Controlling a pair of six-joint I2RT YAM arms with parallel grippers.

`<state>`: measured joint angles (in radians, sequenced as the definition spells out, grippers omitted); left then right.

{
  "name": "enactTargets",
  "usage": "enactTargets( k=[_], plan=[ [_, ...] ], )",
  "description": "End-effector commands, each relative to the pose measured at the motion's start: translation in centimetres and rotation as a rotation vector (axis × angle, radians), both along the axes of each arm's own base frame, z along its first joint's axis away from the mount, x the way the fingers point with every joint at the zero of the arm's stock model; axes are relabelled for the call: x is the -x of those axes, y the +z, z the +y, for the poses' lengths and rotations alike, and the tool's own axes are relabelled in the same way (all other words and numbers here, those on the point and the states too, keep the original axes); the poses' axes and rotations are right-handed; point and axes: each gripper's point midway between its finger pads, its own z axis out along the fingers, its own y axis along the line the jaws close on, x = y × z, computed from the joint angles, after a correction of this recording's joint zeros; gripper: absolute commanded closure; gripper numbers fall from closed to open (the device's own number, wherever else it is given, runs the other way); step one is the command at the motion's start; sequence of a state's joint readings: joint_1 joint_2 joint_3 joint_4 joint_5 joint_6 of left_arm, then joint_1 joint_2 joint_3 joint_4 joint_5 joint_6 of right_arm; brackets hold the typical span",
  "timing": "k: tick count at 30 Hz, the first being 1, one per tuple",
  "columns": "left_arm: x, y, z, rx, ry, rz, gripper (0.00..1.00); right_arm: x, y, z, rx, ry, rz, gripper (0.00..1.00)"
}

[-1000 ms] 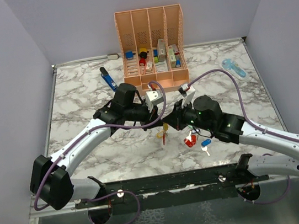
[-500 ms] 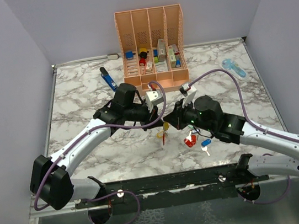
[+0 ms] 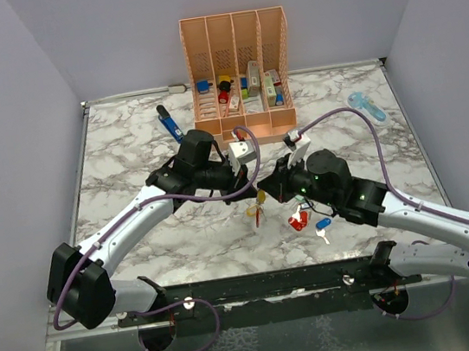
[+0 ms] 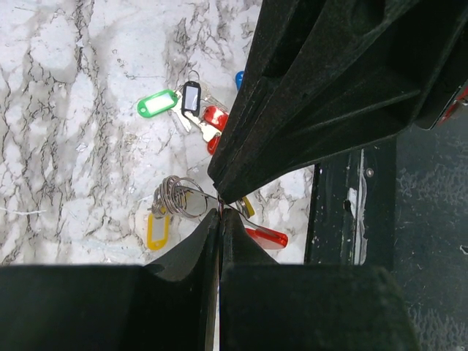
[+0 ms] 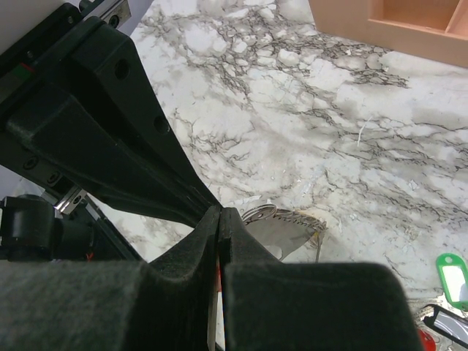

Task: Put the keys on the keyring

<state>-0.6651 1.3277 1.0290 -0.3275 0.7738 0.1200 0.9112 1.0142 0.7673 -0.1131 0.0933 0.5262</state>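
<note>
- Pinching at the keyring point(image 4: 178, 196): the left gripper point(image 4: 219, 219) is clamping fully closed. Its tips are sitting at the ring's edge where a thin wire strand is running in, so it looks to be gripping the ring.
- The right gripper point(image 5: 219, 213) is also pressing fully closed, nose to nose with the left one. The silvery ring is showing just beside its tips, but its own fingers are hiding the contact spot, so I can't tell what it's pinching.
- The keyring is sitting between the two gripper tips, over the near-middle of the table point(image 3: 126, 147). It's lifted off the marble.
- A yellow tag point(image 4: 156, 231) is hanging right by the ring. The red strap point(image 4: 265, 236) is poking out beside the tips, half covered by the right gripper's body.
- The loose keys point(image 4: 212, 118) are lying in a small overlapping pile near the right arm, with a green tag point(image 4: 156, 104) at its edge. The gripper body is covering part of the pile, so no count is readable.
- The top view is showing neither set of fingertips clearly.
- The orange rack point(image 3: 233, 31) is standing at the back, well apart.
</note>
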Motion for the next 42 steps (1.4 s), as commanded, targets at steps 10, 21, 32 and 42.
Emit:
enactTargets(
  k=[10,21,32,42],
  plan=[
    [0.9,2.6,-0.9,0.063,-0.037,0.038,1.0,-0.7,1.0,-0.6,0.01,-0.042,-0.049,0.99],
    [1.2,2.7,-0.9,0.07,-0.043,0.05,1.0,-0.6,0.8,-1.7,0.02,-0.078,-0.045,0.99],
    [1.0,3.3,-1.1,0.083,-0.036,0.043,1.0,-0.5,0.2,-1.8,0.028,-0.082,-0.028,0.99],
    [-0.1,3.7,-1.3,0.087,-0.012,-0.005,1.0,0.2,-0.2,-2.0,0.009,-0.081,0.015,0.99]
  ],
)
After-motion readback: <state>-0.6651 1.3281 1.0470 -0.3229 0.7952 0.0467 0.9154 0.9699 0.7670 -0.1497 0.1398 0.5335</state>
